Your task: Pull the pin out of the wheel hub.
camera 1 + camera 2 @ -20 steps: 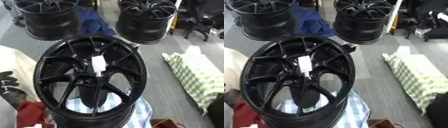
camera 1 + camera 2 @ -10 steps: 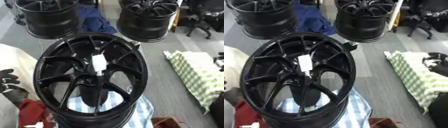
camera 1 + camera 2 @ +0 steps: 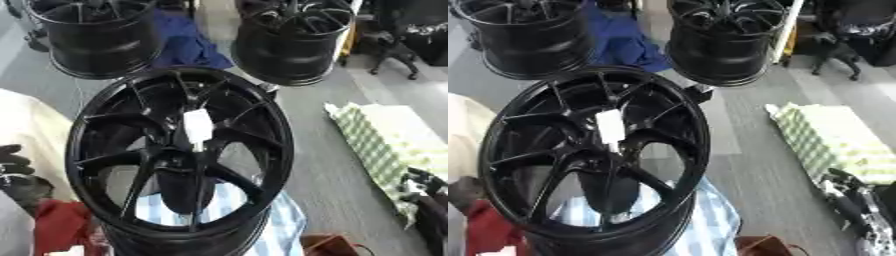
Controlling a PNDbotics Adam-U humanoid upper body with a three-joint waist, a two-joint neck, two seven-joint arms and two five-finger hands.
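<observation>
- big black wheel hub (image 3: 179, 160) is sitting tilted in the middle w/ its open face up, resting on a blue striped cloth (image 3: 710, 220)
- two more black wheels (image 3: 289, 40) are standing behind it, not part of this
- right hand (image 3: 859, 205) is coming in at the lower right edge, well apart from the hub; fingers look curled on nothing, tbh hard to read
- left hand (image 3: 17, 162) is hanging at the left edge, holding nothing; can't tell if it's open or closed
- the pin is prob the white piece (image 3: 197, 127) sticking up at the center, untouched
- risk imo: pin is small and sticks up above the spokes, so fingers could be snagging a spoke, or yanking sideways could be tipping the hub off the cloth
</observation>
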